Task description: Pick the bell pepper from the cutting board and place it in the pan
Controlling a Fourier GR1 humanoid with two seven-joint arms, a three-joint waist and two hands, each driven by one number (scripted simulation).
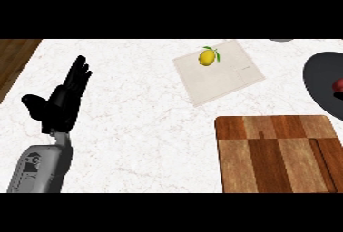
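Nearest you, the board [275,154] has no pepper on it. The left hand [64,102] rests open at the left, fingers up, holding nothing. The right hand is barely in view, so you can't tell its state. Farther right, a red thing, likely the pepper [339,85], lies in the pan [321,72], cut off by the edge. Placing looks done, little or nothing left. Farthest, a lemon [208,57] sits on a mat [221,81].

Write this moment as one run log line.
left hand open, resting | right hand barely in view | red object in pan | cutting board without pepper
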